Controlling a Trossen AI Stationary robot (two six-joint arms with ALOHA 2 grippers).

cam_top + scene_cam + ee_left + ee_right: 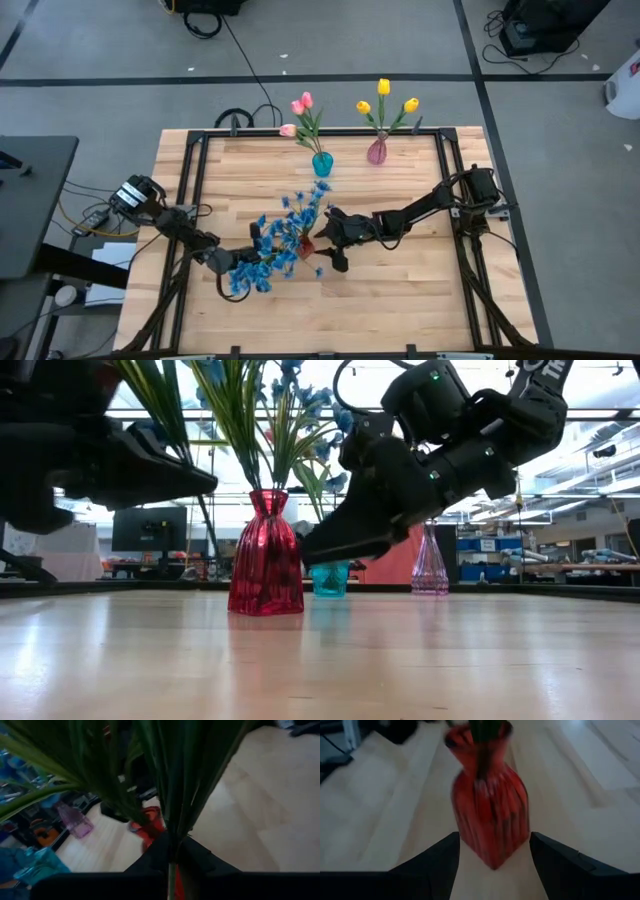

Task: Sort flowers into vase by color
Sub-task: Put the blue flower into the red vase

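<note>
A red vase [305, 246] stands mid-table with blue flower sprays [300, 212] rising from its neck [479, 734]. My left gripper [238, 266] hovers left of it, shut on another blue spray [256, 272]. My right gripper [495, 837] is open and comes from the right. Both fingertips are just short of the red vase, on its right side. At the far edge, pink tulips [300, 108] stand in a teal vase [322, 163]. Yellow tulips [385, 98] stand in a purple vase [377, 151]. My left gripper pinches the blue spray's green stem [173, 847] between its two fingers, near the stem's lower end. A short piece of stem [172, 880] sticks out behind the fingers. The leaves and stalks [180, 775] fan out beyond the fingertips. The spray is lifted clear of the table.
A black metal frame [190, 160] runs around the tabletop's far and side edges. Bare wood [400, 300] lies toward the near edge and the right. Beyond the table are monitors and shelves [150, 530].
</note>
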